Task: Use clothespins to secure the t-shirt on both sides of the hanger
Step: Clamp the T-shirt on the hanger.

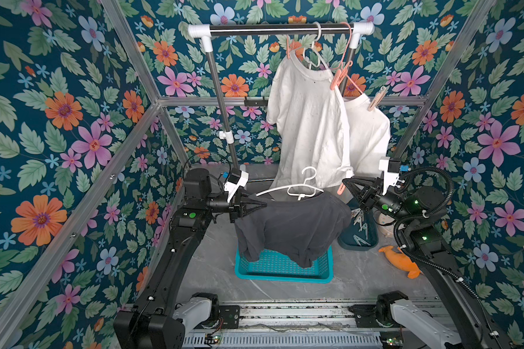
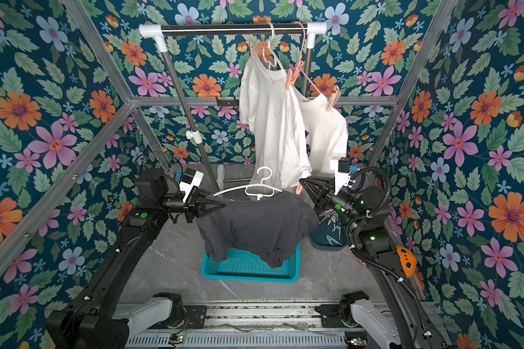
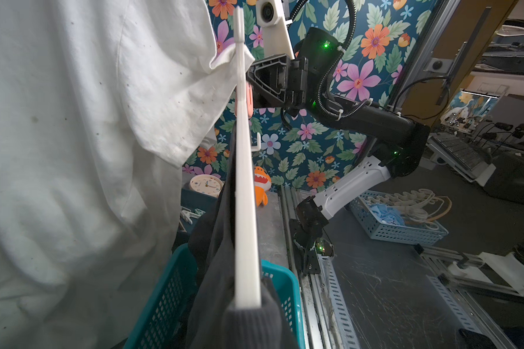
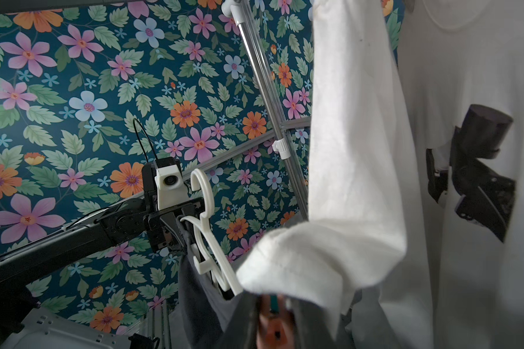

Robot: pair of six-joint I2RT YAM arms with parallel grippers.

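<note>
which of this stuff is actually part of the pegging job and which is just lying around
In the job:
- dark grey t-shirt
- white plastic hanger, gripped by the left gripper
- salmon-pink plastic clothespin in the right gripper
- spare pale clothespins in the dark tray

Lying about:
- teal plastic basket
- orange plush toy
- two white t-shirts already pegged on the rail
- round clock

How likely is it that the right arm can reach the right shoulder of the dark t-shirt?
Probably yes. The right end effector, shut on a salmon-pink clothespin, hangs just beside that shoulder of the dark t-shirt on the white hanger; only the hem of a white shirt hangs close by.
</note>
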